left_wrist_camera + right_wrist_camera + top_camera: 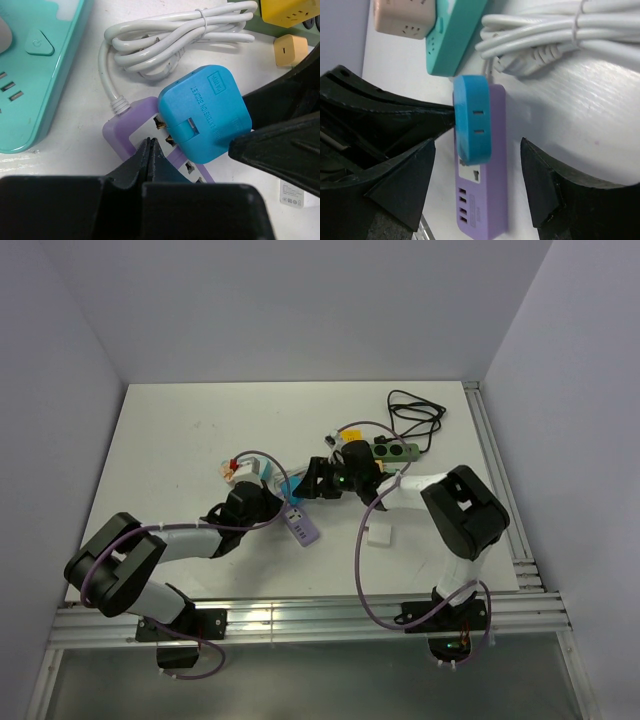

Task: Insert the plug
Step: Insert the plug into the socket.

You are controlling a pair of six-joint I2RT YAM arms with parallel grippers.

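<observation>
The blue plug (205, 115) sits tilted on the top socket of the purple power strip (117, 130), with brass prongs still showing between the two. In the right wrist view the plug (472, 120) lies against the strip's face (487, 200). My left gripper (150, 142) is shut, empty, its tips resting on the strip just beside the plug. My right gripper (480, 180) is open, its fingers (545, 185) standing on either side of plug and strip with a gap to both. From above, plug (291, 486) and strip (303, 528) lie mid-table between both grippers.
A teal power strip (30, 75) lies left of the purple one, its coiled white cable (175, 40) behind. A yellow adapter (290, 12) and a peach cube (290, 50) are just right of the middle. A green strip (395, 452), black cable (415, 410) and white block (379, 537) lie to the right.
</observation>
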